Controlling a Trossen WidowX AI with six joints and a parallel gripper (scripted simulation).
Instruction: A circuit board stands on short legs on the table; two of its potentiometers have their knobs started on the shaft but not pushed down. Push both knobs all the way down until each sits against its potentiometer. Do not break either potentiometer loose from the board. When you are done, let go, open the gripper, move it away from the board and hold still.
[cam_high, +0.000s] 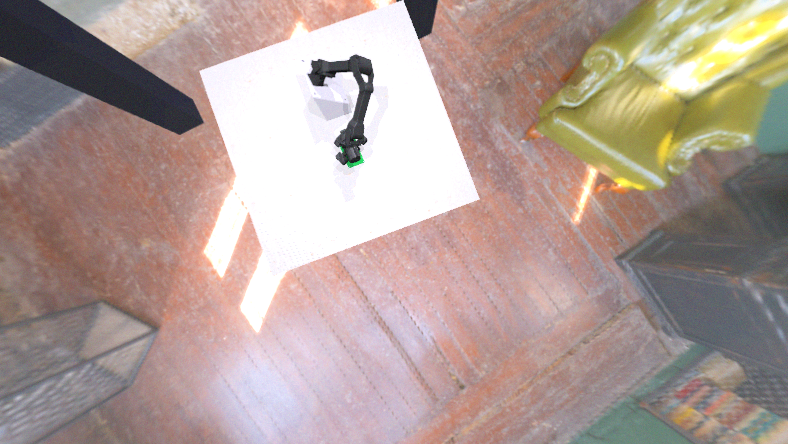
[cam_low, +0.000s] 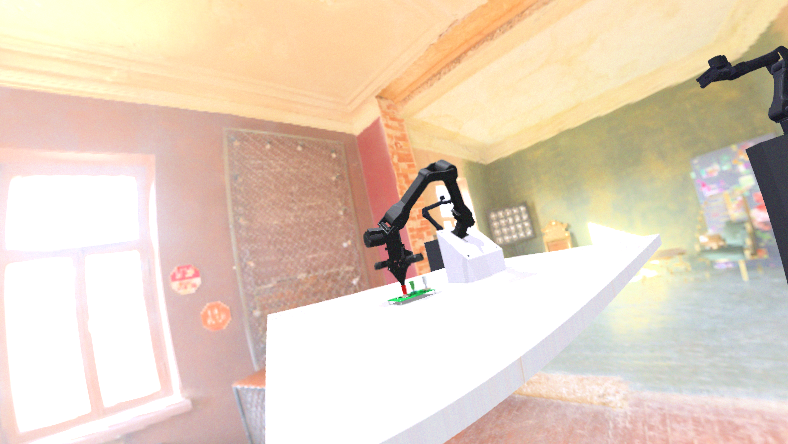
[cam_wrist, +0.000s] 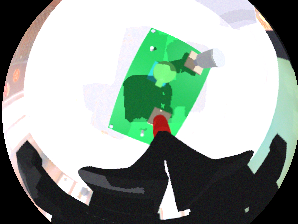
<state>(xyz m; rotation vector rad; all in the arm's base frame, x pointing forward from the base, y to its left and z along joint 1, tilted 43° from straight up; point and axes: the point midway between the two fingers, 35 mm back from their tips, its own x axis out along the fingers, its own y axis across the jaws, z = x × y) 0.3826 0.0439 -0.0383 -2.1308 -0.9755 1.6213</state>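
Note:
The green circuit board (cam_high: 355, 163) (cam_low: 398, 300) (cam_wrist: 187, 95) stands on the table. A red knob (cam_low: 404, 289) (cam_wrist: 160, 125) stands upright over a tan potentiometer body (cam_wrist: 153, 117). My gripper (cam_low: 404, 282) (cam_wrist: 163, 136) is shut, with nothing between the fingers. Its joined tips are right at the red knob's top. A green knob (cam_low: 411, 285) (cam_wrist: 164, 73) stands over a blue body at mid-board. A grey knob (cam_low: 424, 282) (cam_wrist: 209, 58) stands over another tan body near the far side edge. I cannot tell how low each knob sits.
The white table (cam_high: 397, 182) (cam_low: 352, 358) bears the board. The arm's pale box-shaped base (cam_low: 473, 264) stands behind the board. The green and grey knobs rise from the board beyond the red one. Small pins stand near the board's corners.

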